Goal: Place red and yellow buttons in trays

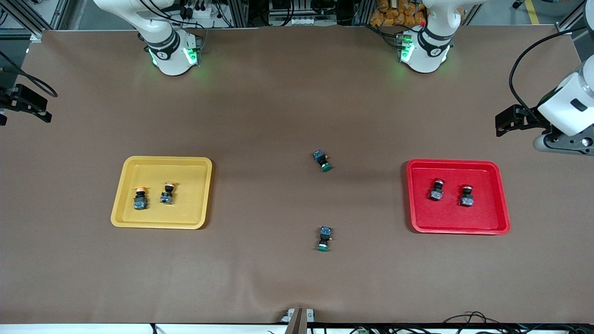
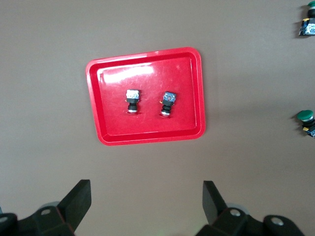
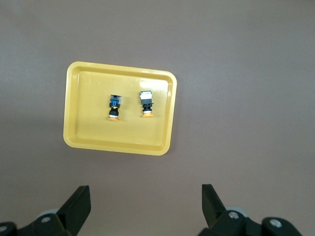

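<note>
Lying on their sides in the trays, all four of the task's switches look placed: the two yellow buttons (image 1: 140, 198) (image 1: 167, 193) side by side but apart in the yellow tray (image 1: 185, 213), mid-height in the frame toward the right arm's end of the worktop (image 1: 278, 93), and the two red buttons (image 1: 436, 189) (image 1: 467, 196) likewise in the red tray (image 1: 487, 220) toward the left arm's end.

Each is probably light, rigid plastic, with a blocky black-and-blue body and a round cap on a short neck. The flat sides of the body should give the surest hold. The cap is rounded and would likely slip or roll the switch over. Being small and light, one could skid on the smooth tray floor if nudged. The raised rims would crowd a low sideways approach, so coming from above seems best if any needs moving.

Two green buttons (image 1: 322, 160) (image 1: 325, 238) lie on bare worktop at the centre of the frame, one nearer the front camera than the other, well apart from both trays. They belong to neither tray and block nothing.

The left end effector (image 2: 145, 191) hangs wide and empty over bare worktop beside the red tray. The right end effector (image 3: 144, 194) does the same beside the yellow tray. The right arm appears to be waiting at the frame's edge, while the left arm is still drawing away.
</note>
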`<state>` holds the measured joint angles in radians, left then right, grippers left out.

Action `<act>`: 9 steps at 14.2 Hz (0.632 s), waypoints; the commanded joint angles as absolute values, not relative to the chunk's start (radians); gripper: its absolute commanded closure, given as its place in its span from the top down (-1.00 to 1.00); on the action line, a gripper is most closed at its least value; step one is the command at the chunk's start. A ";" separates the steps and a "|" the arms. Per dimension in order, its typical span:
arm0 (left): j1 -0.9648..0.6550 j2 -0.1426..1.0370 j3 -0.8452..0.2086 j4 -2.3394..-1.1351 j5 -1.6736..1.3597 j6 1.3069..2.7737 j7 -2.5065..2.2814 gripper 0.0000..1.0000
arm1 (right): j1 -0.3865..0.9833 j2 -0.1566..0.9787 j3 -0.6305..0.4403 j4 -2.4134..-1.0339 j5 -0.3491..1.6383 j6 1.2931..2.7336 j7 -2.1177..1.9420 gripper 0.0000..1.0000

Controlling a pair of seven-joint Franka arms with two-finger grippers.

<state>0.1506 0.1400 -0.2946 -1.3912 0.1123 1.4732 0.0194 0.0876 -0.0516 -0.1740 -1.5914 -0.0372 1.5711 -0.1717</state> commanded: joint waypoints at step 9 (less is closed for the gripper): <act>0.100 0.014 -0.194 -1.419 0.037 1.427 0.015 1.00 | 0.078 -0.043 -0.175 -1.571 -0.023 1.566 -0.186 1.00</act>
